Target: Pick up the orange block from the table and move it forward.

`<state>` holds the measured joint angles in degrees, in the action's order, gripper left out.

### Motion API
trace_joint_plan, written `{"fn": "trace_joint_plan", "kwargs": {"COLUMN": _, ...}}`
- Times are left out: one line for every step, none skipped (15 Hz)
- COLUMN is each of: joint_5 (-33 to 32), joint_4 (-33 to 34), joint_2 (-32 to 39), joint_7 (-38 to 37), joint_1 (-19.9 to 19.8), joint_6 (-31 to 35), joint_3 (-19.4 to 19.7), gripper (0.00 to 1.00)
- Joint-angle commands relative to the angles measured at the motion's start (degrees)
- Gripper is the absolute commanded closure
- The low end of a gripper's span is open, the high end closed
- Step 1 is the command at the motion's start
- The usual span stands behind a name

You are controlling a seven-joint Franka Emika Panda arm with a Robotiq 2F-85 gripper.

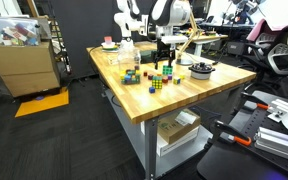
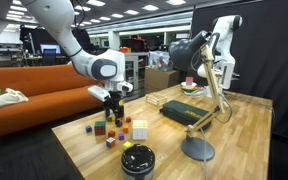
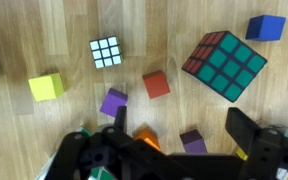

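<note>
In the wrist view the orange block lies on the light-wood table, just inside the left finger and partly hidden by the gripper body. My gripper is open and hovers low over it, with a purple block also between the fingers. In both exterior views the gripper hangs above the cluster of blocks on the table. The orange block is small but can be picked out there.
Around the gripper lie a red block, another purple block, a yellow block, a blue block, a small puzzle cube and a large one. A black bowl and a desk lamp stand nearby.
</note>
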<state>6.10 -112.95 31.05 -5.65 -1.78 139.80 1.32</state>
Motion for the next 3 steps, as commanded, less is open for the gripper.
{"fn": "trace_joint_plan", "kwargs": {"joint_5": 0.0, "joint_4": 0.1, "joint_2": 0.0, "joint_7": 0.0, "joint_1": 0.0, "joint_6": -0.1, "joint_3": 0.0, "gripper": 0.0}}
{"fn": "trace_joint_plan", "kwargs": {"joint_5": 0.0, "joint_4": 0.1, "joint_2": 0.0, "joint_7": 0.0, "joint_1": 0.0, "joint_6": -0.1, "joint_3": 0.0, "gripper": 0.0}}
{"fn": "trace_joint_plan", "kwargs": {"joint_5": 0.0, "joint_4": 0.1, "joint_2": 0.0, "joint_7": 0.0, "joint_1": 0.0, "joint_6": -0.1, "joint_3": 0.0, "gripper": 0.0}}
